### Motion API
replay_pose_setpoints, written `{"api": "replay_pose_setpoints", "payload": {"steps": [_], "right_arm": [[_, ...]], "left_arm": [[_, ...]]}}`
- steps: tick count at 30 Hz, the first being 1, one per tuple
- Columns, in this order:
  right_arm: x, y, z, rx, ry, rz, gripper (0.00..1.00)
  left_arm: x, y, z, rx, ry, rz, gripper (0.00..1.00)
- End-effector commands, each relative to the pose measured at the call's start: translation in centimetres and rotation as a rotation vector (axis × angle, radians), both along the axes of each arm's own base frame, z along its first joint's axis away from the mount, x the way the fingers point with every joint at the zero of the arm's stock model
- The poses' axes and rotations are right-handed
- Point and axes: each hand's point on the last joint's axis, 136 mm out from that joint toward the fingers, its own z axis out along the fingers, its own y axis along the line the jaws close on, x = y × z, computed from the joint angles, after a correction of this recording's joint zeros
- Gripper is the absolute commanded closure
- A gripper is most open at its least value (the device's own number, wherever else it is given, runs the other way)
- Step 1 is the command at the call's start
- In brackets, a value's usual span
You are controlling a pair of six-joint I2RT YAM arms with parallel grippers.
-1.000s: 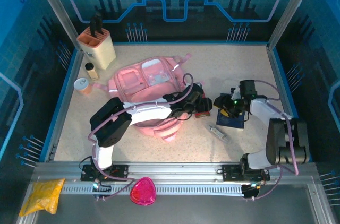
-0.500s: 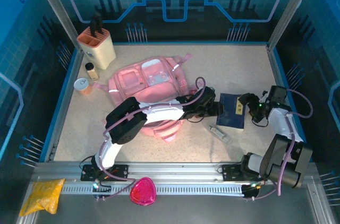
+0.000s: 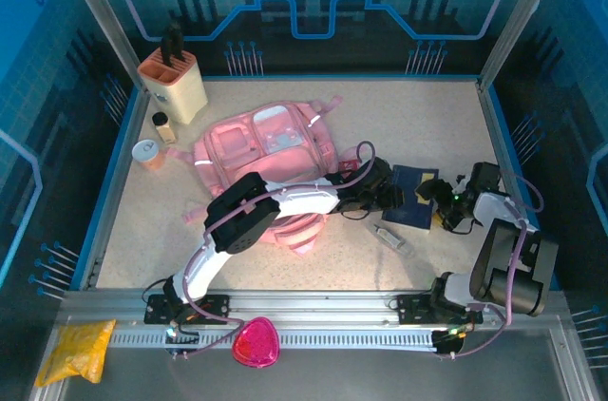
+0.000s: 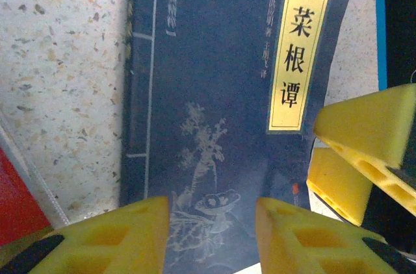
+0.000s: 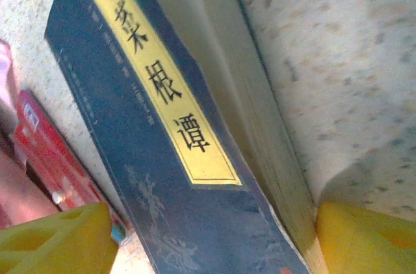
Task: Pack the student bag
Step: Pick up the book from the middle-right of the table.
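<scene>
Landmark: dark blue book with a yellow title strip, lying on the speckled tabletop.

- Student bag: pink, lying flat just left of the book, pockets facing up.
- Left arm: stretched across the bag's near right part toward the book, covering that part of the bag.
- Left pincer: at the book's left edge. In the wrist view its yellow pads hang over the cover with a moderate gap between them, holding nothing.
- Right pincer: at the book's right edge, jaws wide, the book's edge lying between them. Contact with the cover or pages cannot be judged from this close.
- Red flat item: just beside the book's left edge.
- Clear pen-like stick: near the book, on its near left side.
- Knife block, small bottle and cup: well apart from the book, far left, beyond the bag.
- Magenta pouch and yellow packet: well apart from the book, near and left, off the tabletop by the arm bases.
</scene>
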Motion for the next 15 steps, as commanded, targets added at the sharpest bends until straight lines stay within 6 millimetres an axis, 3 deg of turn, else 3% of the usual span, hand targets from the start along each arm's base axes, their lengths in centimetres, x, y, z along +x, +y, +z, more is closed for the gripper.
{"api": "replay_pose_setpoints", "payload": {"steps": [1, 3, 9, 15], "right_arm": [[-0.4, 2.4, 0.5, 0.029, -0.02, 0.099, 0.18], [-0.9, 2.7, 0.8, 0.005, -0.005, 0.123, 0.17], [-1.7, 0.6, 0.4, -0.098, 0.025, 0.079, 0.16], [-1.6, 2.2, -0.4, -0.074, 0.055, 0.158, 0.18]], "left_arm": [[0.5, 0.4, -0.8, 0.031, 0.02, -0.018, 0.6], [0.7, 0.9, -1.1, 0.055, 0.01, -0.015, 0.6], [0.9, 1.2, -2.2, 0.08, 0.038, -0.019, 0.63], [0.8, 1.3, -3.0, 0.107, 0.046, -0.022, 0.65]]}}
